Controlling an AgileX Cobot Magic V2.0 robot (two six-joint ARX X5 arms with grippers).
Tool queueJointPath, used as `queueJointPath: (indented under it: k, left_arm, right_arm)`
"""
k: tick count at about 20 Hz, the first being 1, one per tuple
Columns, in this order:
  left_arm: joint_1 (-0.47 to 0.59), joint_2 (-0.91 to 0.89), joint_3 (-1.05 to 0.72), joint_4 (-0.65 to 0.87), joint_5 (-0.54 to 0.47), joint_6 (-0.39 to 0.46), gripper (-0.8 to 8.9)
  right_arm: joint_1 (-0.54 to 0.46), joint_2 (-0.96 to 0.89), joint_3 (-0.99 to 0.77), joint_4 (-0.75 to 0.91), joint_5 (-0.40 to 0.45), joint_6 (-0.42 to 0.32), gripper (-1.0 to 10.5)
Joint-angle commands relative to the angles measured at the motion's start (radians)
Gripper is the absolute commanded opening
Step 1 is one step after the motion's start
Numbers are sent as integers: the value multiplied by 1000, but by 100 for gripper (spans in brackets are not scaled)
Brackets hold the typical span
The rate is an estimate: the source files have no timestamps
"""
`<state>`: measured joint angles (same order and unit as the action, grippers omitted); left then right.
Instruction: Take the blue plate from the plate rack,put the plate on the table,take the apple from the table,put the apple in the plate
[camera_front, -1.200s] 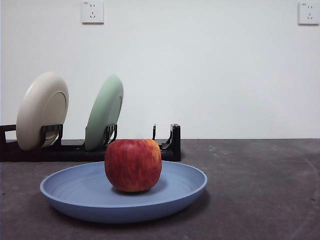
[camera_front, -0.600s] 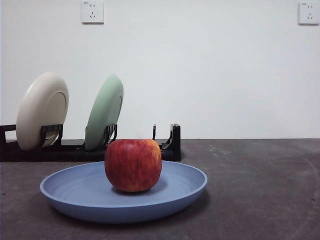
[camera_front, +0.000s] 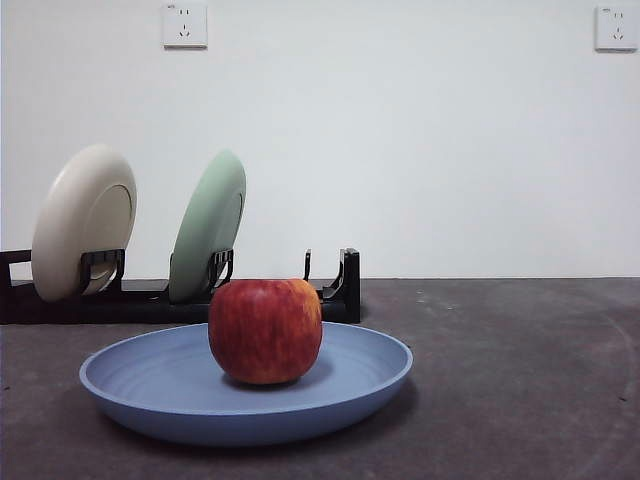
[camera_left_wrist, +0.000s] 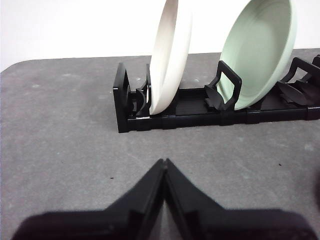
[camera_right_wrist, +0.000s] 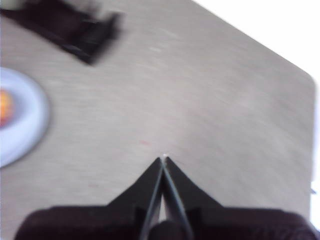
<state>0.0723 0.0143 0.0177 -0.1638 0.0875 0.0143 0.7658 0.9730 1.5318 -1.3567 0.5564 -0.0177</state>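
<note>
The red apple (camera_front: 265, 331) with yellowish streaks rests in the middle of the blue plate (camera_front: 150, 385), which lies flat on the dark grey table (camera_front: 520, 380) in the front view. Behind it stands the black plate rack (camera_front: 340, 290). My left gripper (camera_left_wrist: 164, 162) is shut and empty, hovering over bare table in front of the plate rack (camera_left_wrist: 200, 112). My right gripper (camera_right_wrist: 164, 159) is shut and empty, high above the table, with the blue plate (camera_right_wrist: 27, 117) and a sliver of the apple (camera_right_wrist: 5, 105) off to its side. Neither arm shows in the front view.
A cream plate (camera_front: 83, 220) and a pale green plate (camera_front: 208, 225) stand upright in the rack's slots; the left wrist view shows the same cream plate (camera_left_wrist: 170, 55) and green plate (camera_left_wrist: 257, 52). Two wall sockets (camera_front: 185, 24) sit high on the white wall.
</note>
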Motion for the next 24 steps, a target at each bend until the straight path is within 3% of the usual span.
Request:
queueJointPath:
  k: [1, 2, 4, 7, 9, 11, 14, 21, 24]
  left_arm:
    - [4, 1, -10, 3, -2, -8, -4]
    - [4, 2, -10, 3, -2, -8, -4]
    - [4, 5, -10, 3, -2, -8, -4]
    - [4, 8, -10, 3, -2, -8, -4]
    - [4, 8, -10, 3, -2, -8, -4]
    - [4, 8, -10, 3, -2, -8, -4]
    - [4, 8, -10, 3, -2, -8, -4]
    - [4, 8, -10, 3, -2, -8, -4]
    - [4, 8, -10, 3, -2, -8, -4]
  right_arm:
    - [-126, -3, -1, -8, -8, -39, 2]
    - [-192, -15, -13, 13, -29, -26, 2]
    - [-336, -87, -121, 207, -188, -74, 2]
    - [-550, -294, -497, 734, -549, -146, 2]
    - [-658, -430, -797, 1078, -655, -97, 2]
    - [-717, -551, -1060, 1346, -661, -3, 2]
    - [-756, -719, -1332, 1523, -645, 46, 2]
    - [-769, -855, -1518, 1530, -529, 45, 2]
    - [-769, -891, -1518, 1405, -496, 45, 2]
